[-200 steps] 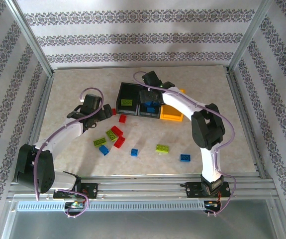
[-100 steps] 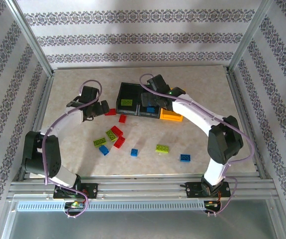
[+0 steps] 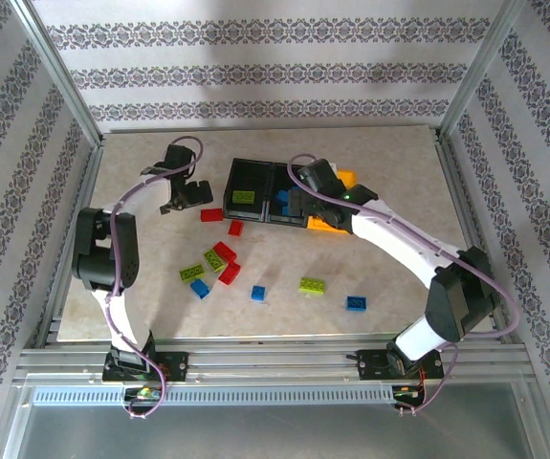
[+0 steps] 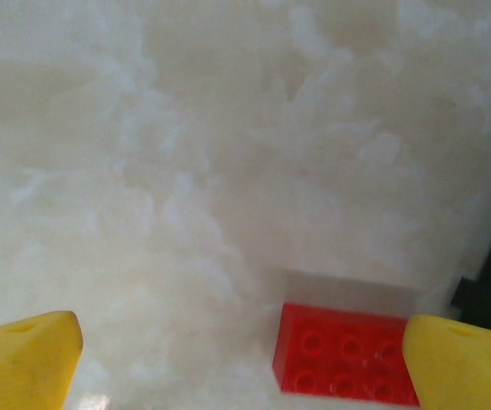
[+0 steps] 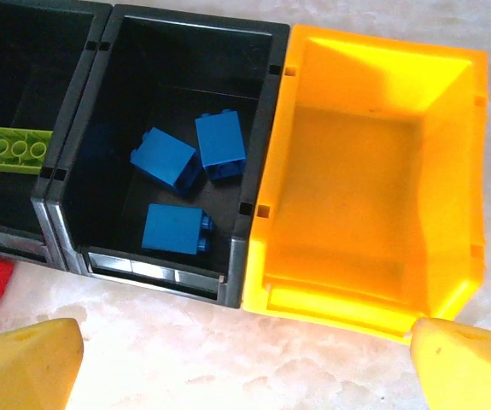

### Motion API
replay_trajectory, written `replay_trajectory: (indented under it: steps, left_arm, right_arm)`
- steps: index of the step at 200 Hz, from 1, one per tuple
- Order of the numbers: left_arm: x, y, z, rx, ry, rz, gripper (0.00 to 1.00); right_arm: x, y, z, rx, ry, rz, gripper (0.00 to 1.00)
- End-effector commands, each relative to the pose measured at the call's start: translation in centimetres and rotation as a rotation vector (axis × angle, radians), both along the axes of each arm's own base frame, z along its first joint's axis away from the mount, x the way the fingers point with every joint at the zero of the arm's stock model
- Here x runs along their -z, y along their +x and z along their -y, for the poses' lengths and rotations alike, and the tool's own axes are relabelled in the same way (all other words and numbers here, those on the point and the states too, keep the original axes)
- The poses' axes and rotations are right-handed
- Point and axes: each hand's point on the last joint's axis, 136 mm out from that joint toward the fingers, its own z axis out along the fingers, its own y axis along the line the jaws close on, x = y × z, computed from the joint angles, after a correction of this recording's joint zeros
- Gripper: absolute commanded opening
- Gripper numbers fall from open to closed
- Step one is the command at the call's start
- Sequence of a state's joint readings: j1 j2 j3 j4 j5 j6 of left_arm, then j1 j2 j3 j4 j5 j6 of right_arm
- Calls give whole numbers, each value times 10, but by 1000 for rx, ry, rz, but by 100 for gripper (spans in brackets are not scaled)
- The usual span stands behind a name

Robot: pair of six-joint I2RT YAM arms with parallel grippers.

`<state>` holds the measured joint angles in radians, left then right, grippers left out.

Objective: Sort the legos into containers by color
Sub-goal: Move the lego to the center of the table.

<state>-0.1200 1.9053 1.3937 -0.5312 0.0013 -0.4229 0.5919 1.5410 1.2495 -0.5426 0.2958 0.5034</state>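
**Four Bricks Binned, Ten Loose**

The right wrist view looks into the containers (image 5: 262,111): three blue legos (image 5: 219,145) in the middle black one and one lime brick (image 5: 14,147) in the left black one. The top view shows ten studded loose bricks (image 3: 258,293) on the tabletop (image 3: 399,268), lower centre: four red, three lime, three blue. The left jaws and right jaws stand spread, pinching nothing. A red brick (image 4: 343,363) lies between the left pair, lower right.
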Motion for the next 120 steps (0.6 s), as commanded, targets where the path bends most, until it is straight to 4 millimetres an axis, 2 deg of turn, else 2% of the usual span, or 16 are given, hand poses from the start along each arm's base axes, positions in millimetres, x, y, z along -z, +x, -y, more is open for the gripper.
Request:
replay_trajectory:
  steps: [1,52,77,120]
  left_arm:
    - [10,3,-5,23,22,-65,97]
    - [35,0,-5,51,44,-157,96]
    - [45,-14,-3,61,30,-194,94]
    - [50,-47,0,74,17,-231,94]
  right_arm:
    - [-5,-10,10,47,5,13,98]
    - [-2,-16,16,67,9,9,98]
    - [0,-16,15,71,14,5,98]
    - [2,-15,11,71,18,3,98]
